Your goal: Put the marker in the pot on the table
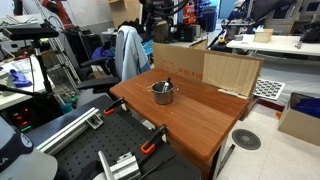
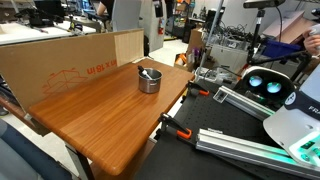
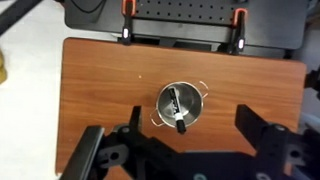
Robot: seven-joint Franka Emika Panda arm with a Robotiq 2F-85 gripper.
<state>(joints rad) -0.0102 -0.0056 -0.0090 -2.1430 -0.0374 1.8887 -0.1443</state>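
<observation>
As the marker (image 3: 176, 105) already lies in the pot (image 3: 199, 100), axis 12 to 6, the task looks done. The gripper (image 3: 190, 120) hangs at 6, spread wide, empty

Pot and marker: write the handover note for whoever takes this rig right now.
Gripper: open and empty, high above the table, looking straight down on the pot. It shows in the wrist view and at the top edge of the first exterior view.
Pot: upright near the middle of the wooden tabletop in both exterior views.
Marker: inside the pot, lying slantwise with its dark end at the rim.
Done: the marker is in the pot and nothing is held.
Left: the placing looks complete. At most, park the arm clear of the table.
</observation>
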